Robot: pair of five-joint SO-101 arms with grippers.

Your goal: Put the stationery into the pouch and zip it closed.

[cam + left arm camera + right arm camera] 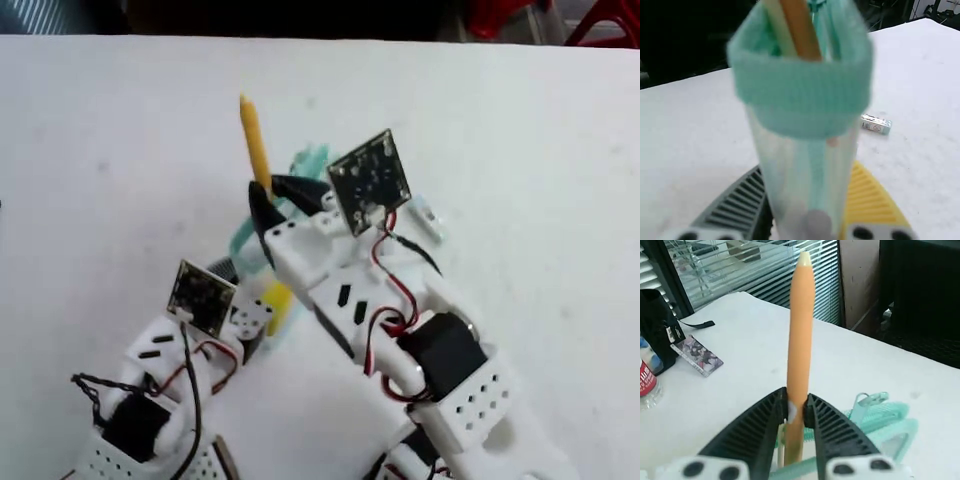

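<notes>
An orange pen (800,330) stands upright, pinched low on its barrel by my right gripper (796,407), whose black fingers are shut on it. Its lower end sits in the mouth of the pouch (805,100), a clear pouch with a teal band. My left gripper (807,210) is shut on the pouch, one grey finger and one yellow finger (867,200) on either side. From above, the pen (254,140) sticks out past the right gripper (268,200), with the teal pouch (308,160) under both arms. A pale stick lies beside the pen inside the pouch.
A small boxed eraser (876,123) lies on the white table right of the pouch, also seen as the eraser (426,216) beside the right arm. A black bag (657,325), a card and a bottle stand farther off. Bare table (120,150) spreads left and behind.
</notes>
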